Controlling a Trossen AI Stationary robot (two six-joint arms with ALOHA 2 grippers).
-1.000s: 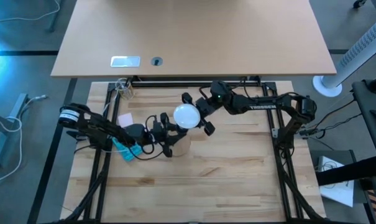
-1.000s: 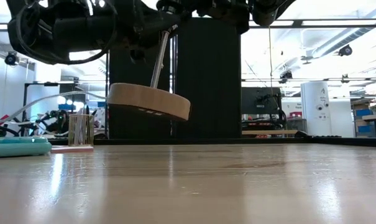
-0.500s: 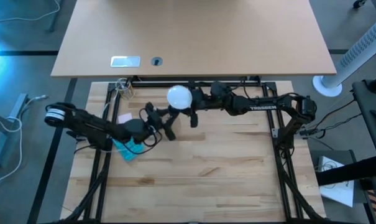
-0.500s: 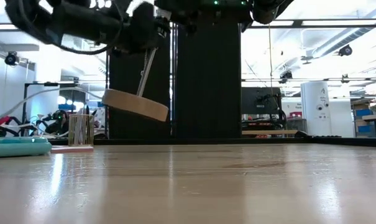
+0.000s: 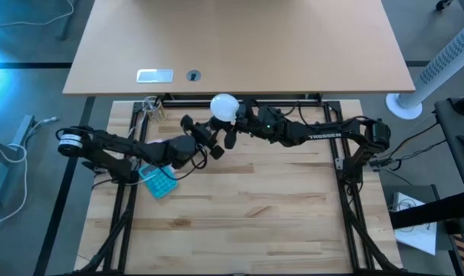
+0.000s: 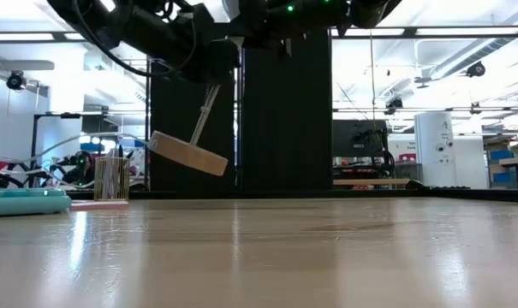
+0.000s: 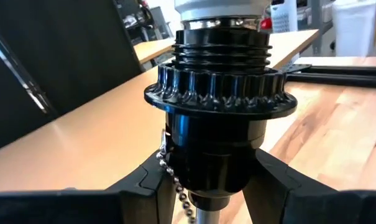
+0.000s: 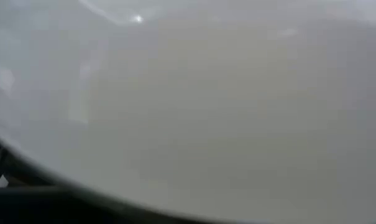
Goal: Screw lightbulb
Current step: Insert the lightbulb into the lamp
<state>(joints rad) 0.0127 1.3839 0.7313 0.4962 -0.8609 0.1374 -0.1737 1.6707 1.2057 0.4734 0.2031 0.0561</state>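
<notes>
The white lightbulb (image 5: pixel 224 107) is up in the air near the table's far edge, its pale neck (image 7: pixel 219 9) set in the ribbed mouth of a black socket (image 7: pixel 215 93). Below the socket a thin metal rod (image 6: pixel 204 109) runs down to a round wooden disc (image 6: pixel 187 154), tilted and clear of the table. My left gripper (image 5: pixel 206 140) reaches in from the left and is shut on the socket. My right gripper (image 5: pixel 230 121) reaches in from the right and is shut on the bulb, which fills the right wrist view (image 8: pixel 200 106). My left gripper pinches the socket's smooth lower barrel (image 7: pixel 206 165) between its two fingers (image 7: pixel 144 183), below the ribbed collar and beside the bead chain. The fingers come about level from the table's left. The rod and disc hang slanted below, clear of the table. My right gripper has the lightbulb's white globe (image 5: pixel 230 112) between its two fingers, coming about level from the table's right. Where the pads meet the glass is hidden by the bulb itself. The bulb is lifted clear, seated in the socket.
A teal flat object (image 5: pixel 159 182) lies on the table under the left arm. A small cup of sticks (image 6: pixel 111 178) stands at the far left corner. A tan desk (image 5: pixel 239 46) lies beyond the far edge. The table's near half (image 5: pixel 247 222) is bare wood.
Both grippers have carried the bulb and socket toward the table's far edge. My left gripper has rolled and tipped toward level, and my right has swung round with the bulb. The wooden disc has swung with them and tilts more steeply, still clear of the table.
</notes>
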